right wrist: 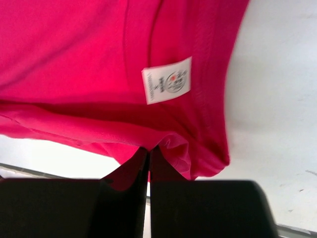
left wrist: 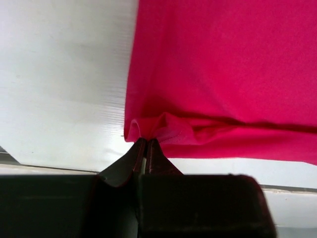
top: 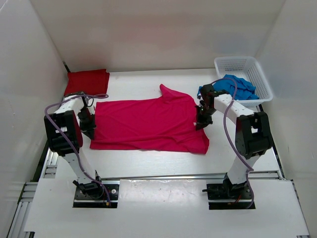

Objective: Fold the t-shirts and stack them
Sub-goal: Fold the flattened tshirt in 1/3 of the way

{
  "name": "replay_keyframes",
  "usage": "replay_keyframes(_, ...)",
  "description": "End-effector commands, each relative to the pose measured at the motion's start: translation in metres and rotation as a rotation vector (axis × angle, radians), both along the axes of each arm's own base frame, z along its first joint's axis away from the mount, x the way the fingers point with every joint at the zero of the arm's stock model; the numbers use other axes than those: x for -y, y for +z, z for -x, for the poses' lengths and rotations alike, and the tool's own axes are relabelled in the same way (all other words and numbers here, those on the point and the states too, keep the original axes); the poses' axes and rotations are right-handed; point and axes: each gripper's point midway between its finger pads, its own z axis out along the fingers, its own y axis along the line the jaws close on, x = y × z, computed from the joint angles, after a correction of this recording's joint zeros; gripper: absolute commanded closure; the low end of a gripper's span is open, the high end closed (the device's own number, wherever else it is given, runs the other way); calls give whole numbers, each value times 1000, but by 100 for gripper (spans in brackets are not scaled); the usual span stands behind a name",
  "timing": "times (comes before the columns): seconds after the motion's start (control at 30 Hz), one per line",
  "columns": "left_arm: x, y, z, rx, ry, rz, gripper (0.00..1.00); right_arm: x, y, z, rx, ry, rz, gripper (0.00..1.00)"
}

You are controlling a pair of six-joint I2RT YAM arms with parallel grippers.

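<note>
A bright pink-magenta t-shirt (top: 148, 124) lies spread across the middle of the table. My left gripper (top: 90, 130) is shut on its left edge; the wrist view shows the bunched hem (left wrist: 163, 130) pinched at the fingertips of that gripper (left wrist: 145, 141). My right gripper (top: 201, 121) is shut on the shirt's right edge, near the collar and its white label (right wrist: 167, 81), with fabric (right wrist: 173, 148) gathered at the tips of the gripper (right wrist: 149, 148). A dark red t-shirt (top: 86, 82) lies folded at the back left. A blue t-shirt (top: 233, 88) hangs out of the basket.
A white mesh basket (top: 247, 69) stands at the back right, close behind my right arm. White walls enclose the table on three sides. A metal rail (top: 163, 176) runs along the near edge between the arm bases.
</note>
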Motion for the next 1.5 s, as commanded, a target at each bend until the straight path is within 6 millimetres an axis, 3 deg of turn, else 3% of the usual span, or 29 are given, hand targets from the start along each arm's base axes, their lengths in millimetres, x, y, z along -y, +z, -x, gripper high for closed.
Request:
replay_keyframes(0.0,-12,6,-19,60,-4,-52,88,5,10,-19,43,10,-3,100)
replay_keyframes(0.23,-9,4,-24,63,-3,-29,87,10,7,-30,31,11,5,100)
replay_keyframes(0.6,-12,4,-35,76,-3,-34,75,15,-2,-47,10,17,24,100)
replay_keyframes(0.73,-14,8,-47,107,-3,-40,60,15,-3,-61,12,14,42,89)
replay_keyframes(0.87,-39,20,-69,195,68,-45,55,14,4,-84,37,-16,46,84)
replay_keyframes(0.97,-62,36,-82,269,125,-59,48,10,12,-91,45,-34,29,66)
replay_keyframes(1.03,-67,45,-84,296,134,-68,39,8,18,-96,54,-48,-1,61)
replay_keyframes(1.1,-68,61,-85,346,144,-60,34,6,37,-94,80,-56,-19,51)
replay_keyframes(1.13,-61,63,-79,343,142,-35,31,9,45,-95,95,-73,-24,48)
replay_keyframes(1.23,-50,72,-47,336,143,-33,28,21,57,-66,89,-104,-15,35)
replay_keyframes(1.27,-46,71,-35,320,143,-28,28,23,70,-56,126,-105,-24,32)
replay_keyframes(1.3,-38,64,-14,293,144,-21,27,29,51,-31,64,-120,0,32)
replay_keyframes(1.37,-34,58,11,252,147,-38,27,36,52,-12,79,-142,-7,29)
replay_keyframes(1.4,-28,41,33,182,148,-29,27,40,34,12,18,-158,7,29)
replay_keyframes(1.47,-23,25,44,149,149,-11,27,42,31,28,31,-181,-2,26)
